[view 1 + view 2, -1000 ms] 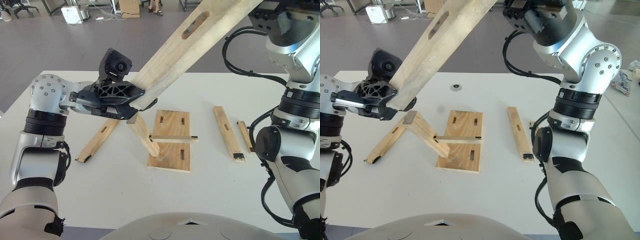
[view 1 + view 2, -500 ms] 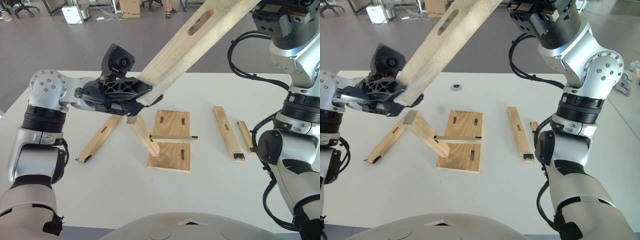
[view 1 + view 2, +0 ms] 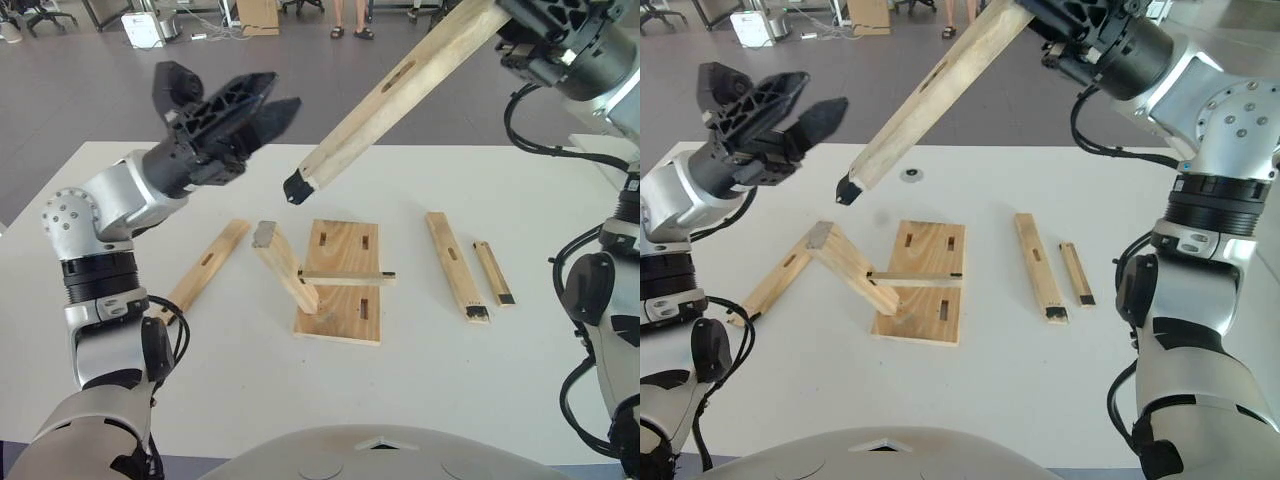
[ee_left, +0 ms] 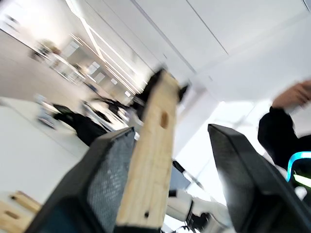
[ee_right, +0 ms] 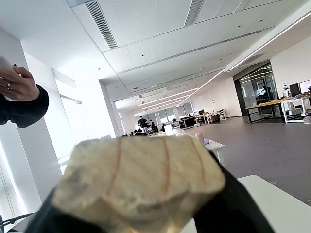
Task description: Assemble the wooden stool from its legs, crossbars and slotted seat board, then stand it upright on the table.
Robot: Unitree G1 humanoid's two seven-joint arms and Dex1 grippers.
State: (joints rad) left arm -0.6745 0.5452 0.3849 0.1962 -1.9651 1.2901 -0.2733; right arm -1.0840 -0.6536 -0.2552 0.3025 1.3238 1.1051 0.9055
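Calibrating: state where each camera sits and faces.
Left eye view: head, looking down on the table; open left claw, right claw gripping the leg.
Right eye view: head, same scene.
Left wrist view: left wrist, facing up between its fingers at the leg.
Right wrist view: right wrist, facing ceiling past the gripped leg end.
All share the leg.

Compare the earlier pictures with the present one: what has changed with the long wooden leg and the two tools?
The left tool let go of the long pale wooden leg, opened, and swung forward, away from the robot. The right tool alone holds its upper end. The slotted wooden seat board and loose pieces stayed put.
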